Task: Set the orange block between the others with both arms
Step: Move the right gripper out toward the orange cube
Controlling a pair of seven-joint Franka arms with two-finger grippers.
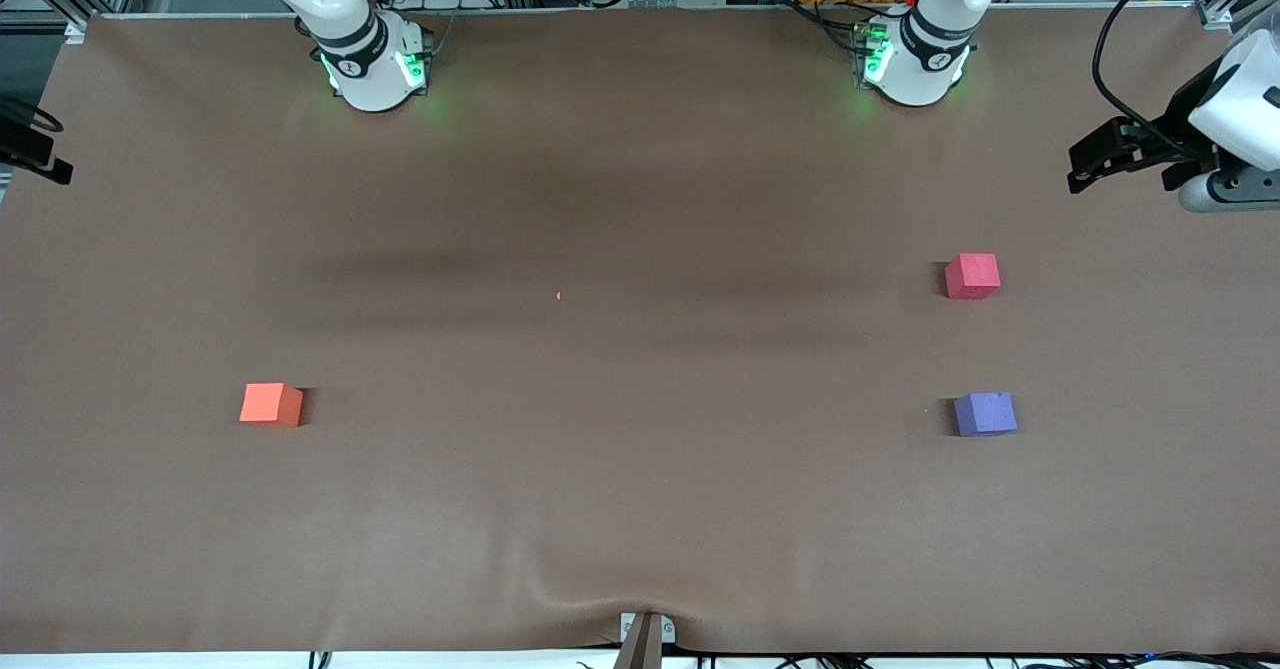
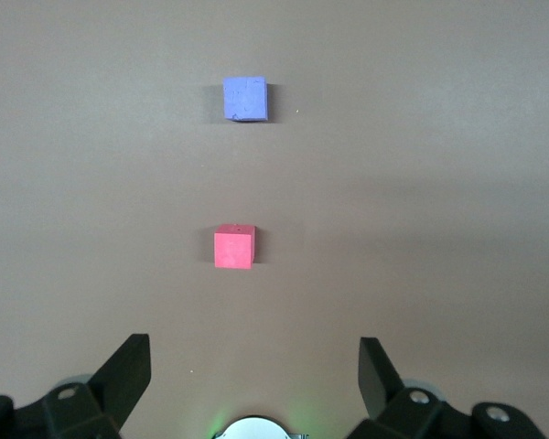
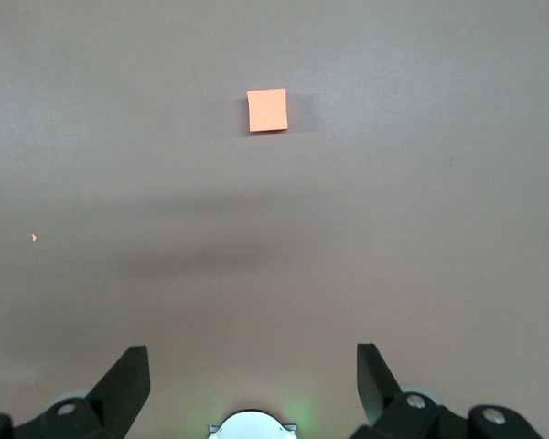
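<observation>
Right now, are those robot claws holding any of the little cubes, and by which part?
Nothing is held. The left gripper and the right gripper are open and empty, up over bare table. The orange block, red-pink cube and purple-blue cube lie untouched.

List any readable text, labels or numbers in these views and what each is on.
None readable.
Orange block, red-pink cube, purple-blue cube: plain faces, no print.
Brown table cover: no markings.
Right arm's base and left arm's base: each has a small dark round mark on the joint band, too small to read.
</observation>
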